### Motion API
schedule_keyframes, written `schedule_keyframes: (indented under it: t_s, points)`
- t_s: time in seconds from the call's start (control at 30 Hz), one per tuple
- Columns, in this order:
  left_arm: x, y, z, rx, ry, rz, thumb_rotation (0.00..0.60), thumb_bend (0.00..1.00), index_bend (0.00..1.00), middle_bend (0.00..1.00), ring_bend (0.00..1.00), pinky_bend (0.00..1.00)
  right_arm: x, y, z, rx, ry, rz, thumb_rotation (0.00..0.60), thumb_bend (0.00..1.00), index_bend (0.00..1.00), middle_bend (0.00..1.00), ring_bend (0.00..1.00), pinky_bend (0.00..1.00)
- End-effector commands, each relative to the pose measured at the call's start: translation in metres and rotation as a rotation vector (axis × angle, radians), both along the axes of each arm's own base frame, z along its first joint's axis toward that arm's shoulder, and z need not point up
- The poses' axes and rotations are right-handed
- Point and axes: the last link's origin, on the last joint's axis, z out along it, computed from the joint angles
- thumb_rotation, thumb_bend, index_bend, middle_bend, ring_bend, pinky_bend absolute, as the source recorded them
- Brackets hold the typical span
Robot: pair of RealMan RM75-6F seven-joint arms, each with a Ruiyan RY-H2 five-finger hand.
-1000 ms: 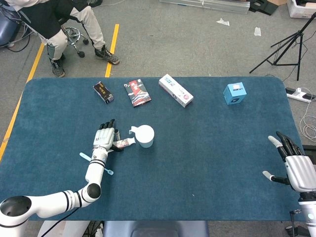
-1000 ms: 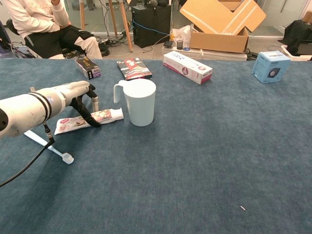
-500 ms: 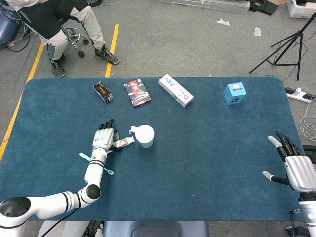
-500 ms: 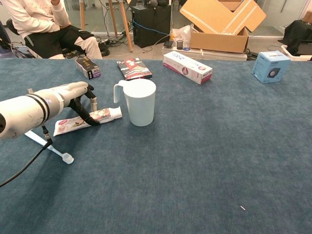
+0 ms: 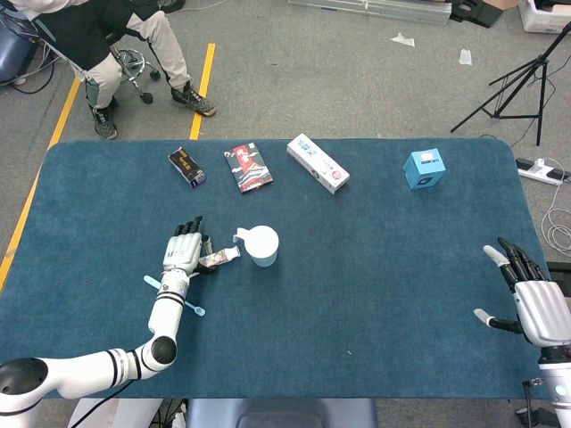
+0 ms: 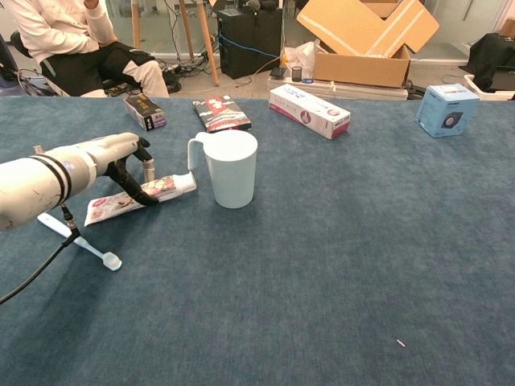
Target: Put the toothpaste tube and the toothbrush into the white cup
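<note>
Left hand rests on the flat pink-and-white toothpaste tube, dark fingers closing around it; the cap end appears slightly lifted, so I judge a grasp under way. The tube lies just left of the white handled plastic cup. The pale blue toothbrush lies on the blue bench, nearer the robot. Right hand idles well apart, fingers spread, holding nothing.

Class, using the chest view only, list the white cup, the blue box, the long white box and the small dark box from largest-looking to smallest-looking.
1. white cup, though it stands nearest the camera
2. long white box
3. blue box
4. small dark box

The back-row boxes sit farther away, so true sizes stay unsure.
</note>
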Motion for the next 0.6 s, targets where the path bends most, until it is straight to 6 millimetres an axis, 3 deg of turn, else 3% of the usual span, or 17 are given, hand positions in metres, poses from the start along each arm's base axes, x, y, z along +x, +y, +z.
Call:
schedule_keyframes:
  t_s: [0.03,0.6]
  points:
    - [-0.002,-0.002,0.008,0.018,-0.004,-0.007,0.600,0.32,0.54,0.00,0.00,0.00,0.000,0.000,0.000,0.001,0.000,0.001,0.600,0.04,0.13,0.00,0.00,0.18]
    - [-0.009,-0.012,0.057,0.136,-0.031,-0.033,0.600,0.33,0.55,0.00,0.00,0.00,0.002,-0.001,-0.006,0.015,0.011,0.000,0.600,0.04,0.13,0.00,0.00,0.18]
